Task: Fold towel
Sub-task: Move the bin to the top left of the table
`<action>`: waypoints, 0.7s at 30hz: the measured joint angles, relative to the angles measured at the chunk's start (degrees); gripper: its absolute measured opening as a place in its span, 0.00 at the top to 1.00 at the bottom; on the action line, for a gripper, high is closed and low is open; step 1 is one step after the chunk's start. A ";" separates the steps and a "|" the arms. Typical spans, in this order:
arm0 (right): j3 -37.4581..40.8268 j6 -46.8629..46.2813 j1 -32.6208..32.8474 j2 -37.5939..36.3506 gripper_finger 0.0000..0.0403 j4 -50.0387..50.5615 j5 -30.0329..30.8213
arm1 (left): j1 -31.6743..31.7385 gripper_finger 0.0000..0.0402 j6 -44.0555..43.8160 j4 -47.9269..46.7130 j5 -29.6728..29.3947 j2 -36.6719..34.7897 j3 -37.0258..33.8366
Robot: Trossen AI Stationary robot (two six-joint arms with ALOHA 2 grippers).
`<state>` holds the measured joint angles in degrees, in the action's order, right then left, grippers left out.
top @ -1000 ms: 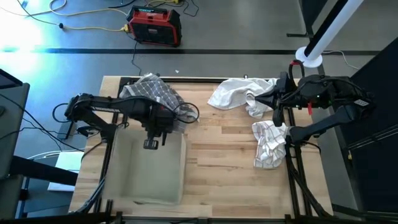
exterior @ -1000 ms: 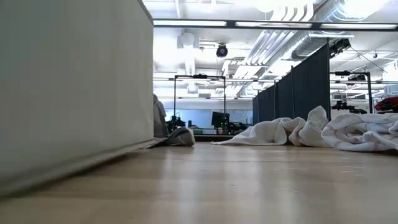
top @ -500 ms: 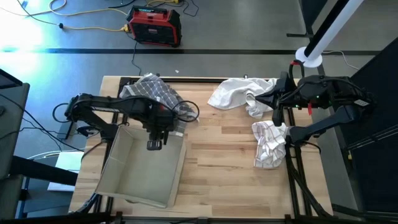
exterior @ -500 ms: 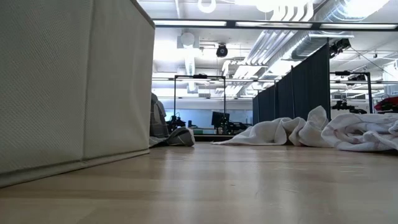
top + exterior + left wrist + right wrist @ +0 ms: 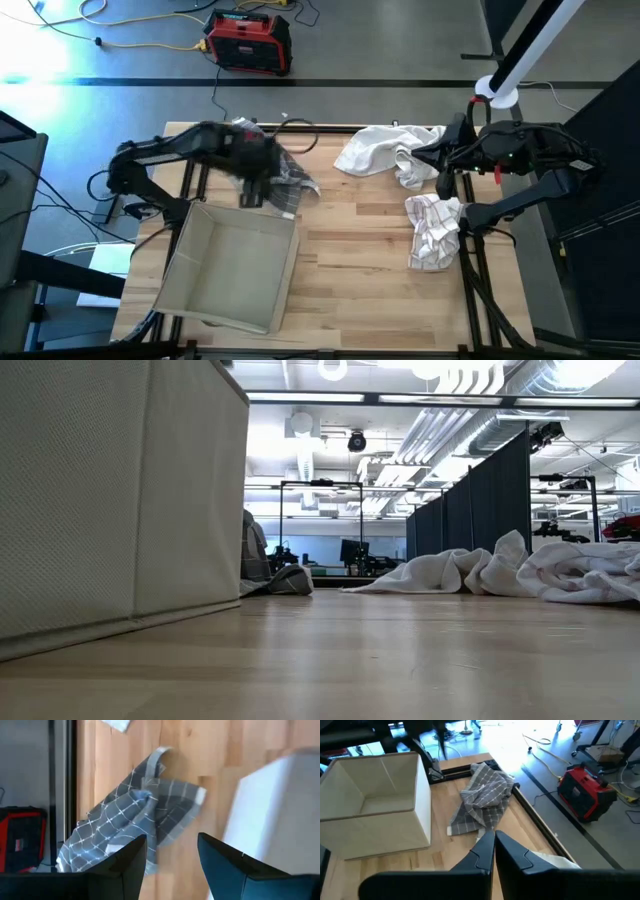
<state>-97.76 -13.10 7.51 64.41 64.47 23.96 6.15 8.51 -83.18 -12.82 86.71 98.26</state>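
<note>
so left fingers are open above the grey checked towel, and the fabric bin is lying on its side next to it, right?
Not quite. The fabric bin stands upright with its opening facing up, as the right wrist view shows. The rest holds: the left gripper has its fingers open above the grey checked towel, beside the bin.

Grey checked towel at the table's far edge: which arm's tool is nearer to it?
Left. The left tool hovers right over the grey checked towel, open. The right tool waits across the table, beside the white towels.

Checked towel point(image 5: 268, 160) lies just behind the fabric bin point(image 5: 232, 262).
</note>
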 joint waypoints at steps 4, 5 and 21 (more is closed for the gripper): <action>0.00 -0.36 0.00 0.02 1.00 0.00 -0.02 | 6.81 0.57 7.78 10.81 5.21 0.01 -8.28; 0.00 -0.35 0.00 0.02 1.00 0.00 -0.04 | 8.08 0.57 9.06 12.66 6.81 0.01 -10.21; 0.00 1.59 0.00 0.02 1.00 0.04 2.76 | 14.25 0.45 18.64 34.30 6.00 8.78 -26.99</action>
<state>-97.76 -11.51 7.51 64.42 64.51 26.72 20.40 27.15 -48.87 -6.83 95.49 71.27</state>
